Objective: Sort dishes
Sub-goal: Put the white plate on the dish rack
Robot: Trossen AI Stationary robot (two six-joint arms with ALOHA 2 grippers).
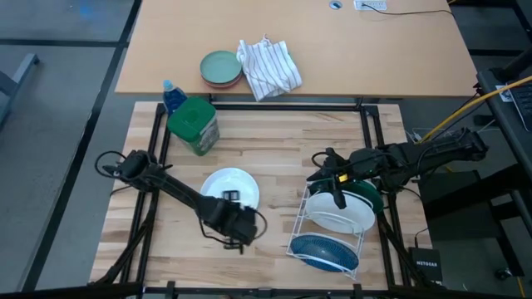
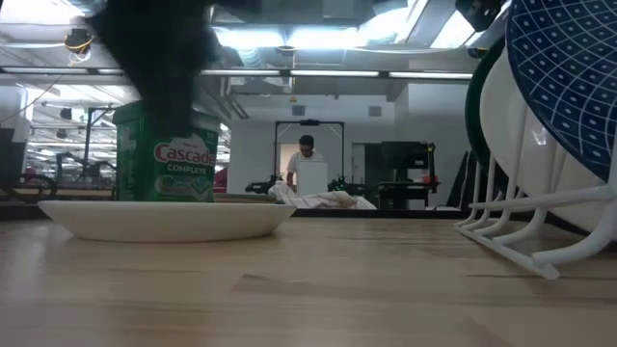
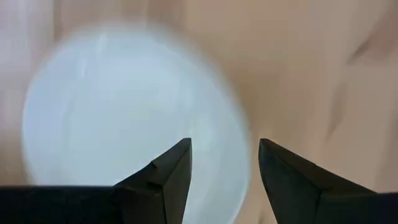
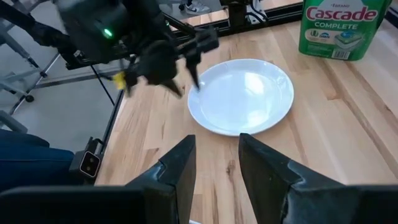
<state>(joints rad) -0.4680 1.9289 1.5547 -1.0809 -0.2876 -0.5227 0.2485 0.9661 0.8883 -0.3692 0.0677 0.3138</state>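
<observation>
White plate [image 1: 230, 184]: lies flat on the wooden surface [image 1: 266, 141], not yet racked, near the jar [image 1: 194, 124]. Left hand [image 1: 234, 233]: held just off the plate's near rim, fingers [image 3: 171, 168] parted and empty, the rim seen between them, apparently poised for an edge grip. Rack [image 1: 326, 242]: white wire, beside the plate; three plates are stood on edge in it, so that each occupies its own slot: blue-patterned plate [image 1: 324, 249] at the front, second white plate [image 1: 342, 212] behind it, dark green plate [image 1: 376, 199] at the back. Right hand [image 1: 337, 184]: held over the rack's back end, fingers parted, nothing gripped, apparently waiting.
</observation>
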